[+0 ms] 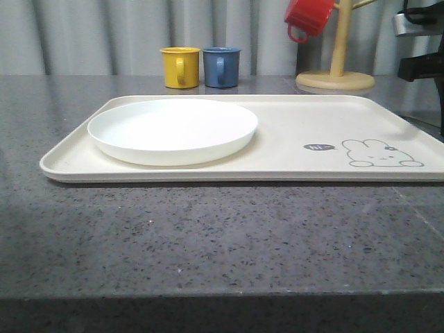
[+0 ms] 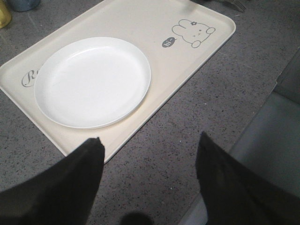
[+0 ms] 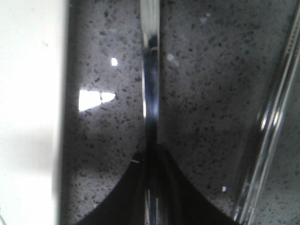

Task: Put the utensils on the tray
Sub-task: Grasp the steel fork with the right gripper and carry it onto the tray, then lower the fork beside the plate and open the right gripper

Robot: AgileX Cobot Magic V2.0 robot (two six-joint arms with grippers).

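Now right gripper pinches slim metal utensil; left gripper part open beside tray; plate on tray.

A dark grey speckled stone worktop fills the near ground, its front edge dropping into shadow. Behind it hangs a pale grey pleated curtain. At the back of the worktop stand a yellow mug and a blue mug, just beside each other. Further along, a wooden mug tree on a round base carries a red mug. Bright light glints on the polished stone.
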